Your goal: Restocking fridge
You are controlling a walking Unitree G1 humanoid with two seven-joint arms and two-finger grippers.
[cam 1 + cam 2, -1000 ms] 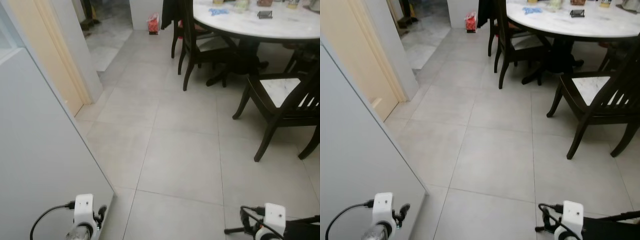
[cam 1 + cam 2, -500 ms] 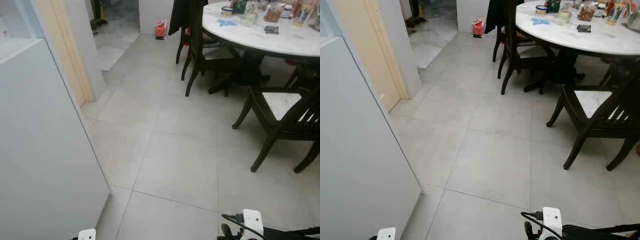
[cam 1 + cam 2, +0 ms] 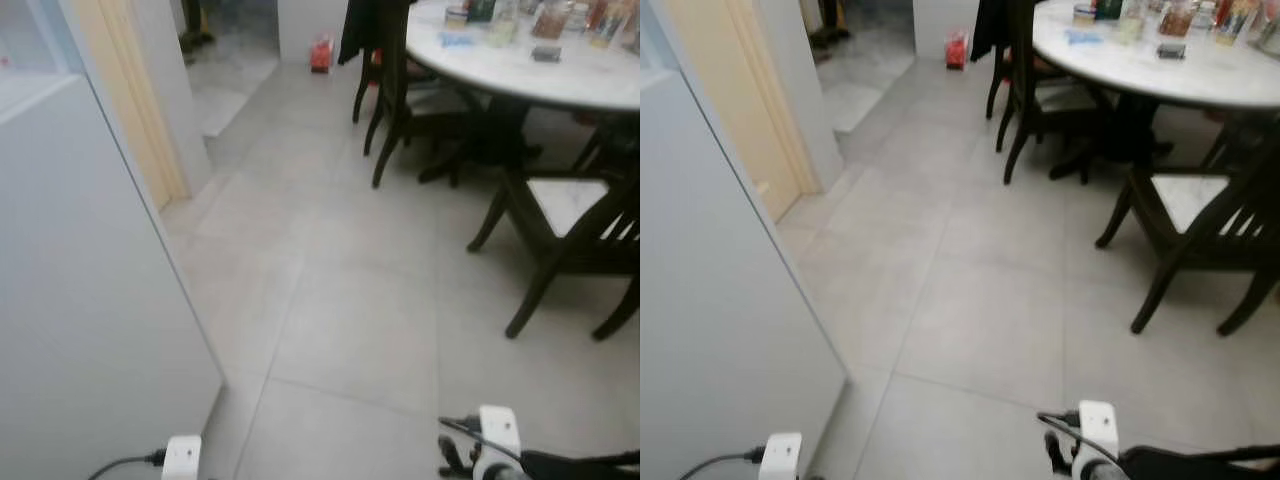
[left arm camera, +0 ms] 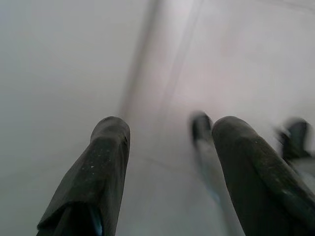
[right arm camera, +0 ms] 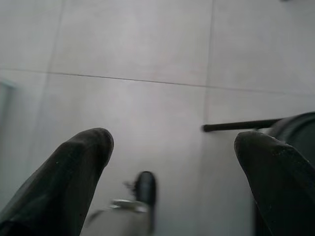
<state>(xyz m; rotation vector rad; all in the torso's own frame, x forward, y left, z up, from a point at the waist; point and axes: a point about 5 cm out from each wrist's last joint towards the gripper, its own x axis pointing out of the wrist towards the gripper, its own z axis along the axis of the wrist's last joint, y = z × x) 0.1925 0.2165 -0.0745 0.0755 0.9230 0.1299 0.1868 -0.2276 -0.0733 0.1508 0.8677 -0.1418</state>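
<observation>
A tall white appliance panel (image 3: 80, 300), seemingly the fridge's side or door, stands close on my left. Far right, a round white table (image 3: 560, 75) carries several jars and bottles (image 3: 505, 15). My left gripper (image 4: 170, 128) hangs low beside the white panel, open, with only floor between its fingers. My right gripper (image 5: 172, 140) hangs over the grey tiles, open wide and empty. The white wrist mounts of both arms show at the lower edge of the eye views, left (image 3: 182, 455) and right (image 3: 497, 438).
Dark wooden chairs (image 3: 565, 215) ring the table, the nearest jutting out on the right. A cream door frame (image 3: 130, 110) and a doorway lie ahead left, with a red bag (image 3: 321, 52) on the floor far off. Grey tiles (image 3: 350, 300) stretch ahead.
The whole picture has shifted and blurred, so the camera has moved; the table sits a little nearer than a second ago. Both arms still hang low at the bottom edge.
</observation>
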